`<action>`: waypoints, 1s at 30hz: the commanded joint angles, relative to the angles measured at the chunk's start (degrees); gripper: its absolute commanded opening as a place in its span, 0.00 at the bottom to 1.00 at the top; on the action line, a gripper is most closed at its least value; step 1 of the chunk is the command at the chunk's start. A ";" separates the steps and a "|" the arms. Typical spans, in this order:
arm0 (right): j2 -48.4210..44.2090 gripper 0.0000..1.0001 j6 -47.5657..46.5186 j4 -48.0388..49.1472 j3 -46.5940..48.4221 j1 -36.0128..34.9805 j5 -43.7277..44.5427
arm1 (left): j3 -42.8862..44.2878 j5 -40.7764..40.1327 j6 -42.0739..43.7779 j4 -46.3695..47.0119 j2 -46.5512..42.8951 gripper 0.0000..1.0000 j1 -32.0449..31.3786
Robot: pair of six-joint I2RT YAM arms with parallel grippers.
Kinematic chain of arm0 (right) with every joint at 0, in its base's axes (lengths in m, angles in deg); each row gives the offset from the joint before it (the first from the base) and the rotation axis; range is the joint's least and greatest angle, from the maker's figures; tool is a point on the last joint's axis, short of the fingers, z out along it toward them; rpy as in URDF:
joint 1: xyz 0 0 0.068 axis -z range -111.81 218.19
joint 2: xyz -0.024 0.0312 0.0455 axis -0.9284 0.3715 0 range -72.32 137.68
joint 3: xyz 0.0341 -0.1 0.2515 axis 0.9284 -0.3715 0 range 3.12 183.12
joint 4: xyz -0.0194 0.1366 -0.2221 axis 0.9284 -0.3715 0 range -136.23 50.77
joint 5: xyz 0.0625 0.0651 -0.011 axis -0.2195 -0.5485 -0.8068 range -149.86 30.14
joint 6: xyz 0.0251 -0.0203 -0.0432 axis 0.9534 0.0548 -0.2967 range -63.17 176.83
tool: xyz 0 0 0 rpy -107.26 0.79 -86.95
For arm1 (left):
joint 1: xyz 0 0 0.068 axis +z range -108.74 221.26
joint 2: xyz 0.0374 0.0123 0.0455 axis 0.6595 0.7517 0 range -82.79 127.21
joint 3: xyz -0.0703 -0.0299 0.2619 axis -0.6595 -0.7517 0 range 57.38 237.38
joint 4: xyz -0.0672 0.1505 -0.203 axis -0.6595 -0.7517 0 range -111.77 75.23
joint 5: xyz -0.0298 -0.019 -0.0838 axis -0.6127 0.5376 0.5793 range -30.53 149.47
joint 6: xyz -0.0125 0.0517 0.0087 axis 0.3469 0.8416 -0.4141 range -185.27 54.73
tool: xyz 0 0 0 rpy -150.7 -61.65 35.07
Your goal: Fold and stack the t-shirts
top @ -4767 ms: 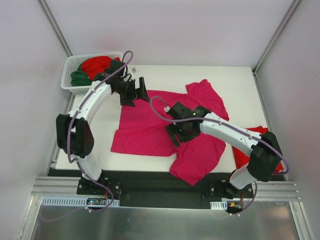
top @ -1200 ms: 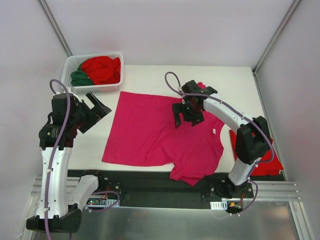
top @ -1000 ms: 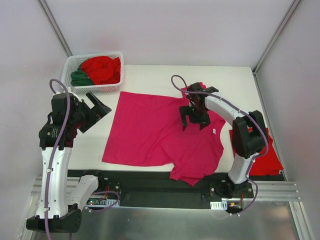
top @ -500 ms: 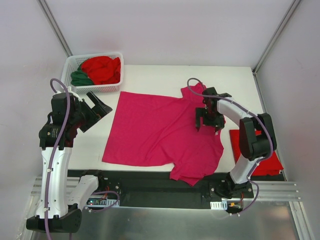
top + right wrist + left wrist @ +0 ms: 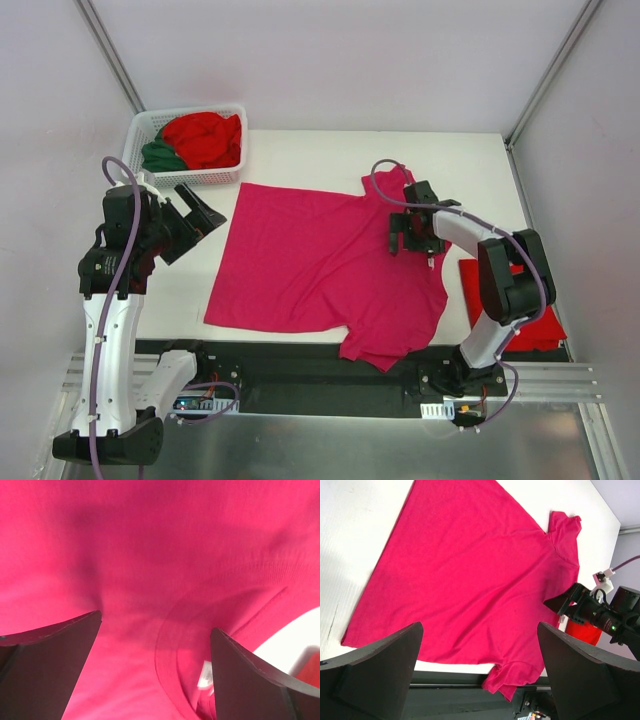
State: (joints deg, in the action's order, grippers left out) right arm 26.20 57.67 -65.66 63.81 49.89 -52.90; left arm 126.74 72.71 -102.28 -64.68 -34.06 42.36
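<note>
One magenta t-shirt (image 5: 320, 255) flat mid-frame | one red t-shirt (image 5: 540, 335) at right tabletop (image 5: 300, 160) edge | both arms' jaws open

A magenta t-shirt (image 5: 470, 580) lies spread flat on the white table (image 5: 360, 530).

My right gripper (image 5: 412, 242) has slid toward 3 o'clock across the magenta t-shirt (image 5: 300, 260), now low over its collar (image 5: 167, 645).

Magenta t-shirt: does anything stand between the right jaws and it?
Nothing visible does. The right jaws stand open over the magenta t-shirt near its collar, and only its cloth shows between them in the right wrist view.
</note>
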 commanded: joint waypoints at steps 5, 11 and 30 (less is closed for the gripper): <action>9.22 0.96 -3.74 1.83 10.23 -0.24 1.56 | 1.03 2.06 0.98 1.48 -0.04 0.99 -0.22; 13.36 0.96 -4.01 -2.21 17.62 0.11 3.76 | 2.18 2.67 1.42 1.31 -0.13 0.99 -0.14; 24.18 0.96 2.23 -19.53 38.37 9.16 -0.10 | 3.41 2.41 1.95 1.22 1.28 0.99 -0.14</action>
State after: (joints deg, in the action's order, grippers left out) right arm 51.09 57.83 -80.09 99.44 57.75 -52.15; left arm 128.44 74.41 -101.74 -64.68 -32.56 42.36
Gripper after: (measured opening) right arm 0.964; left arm 0.993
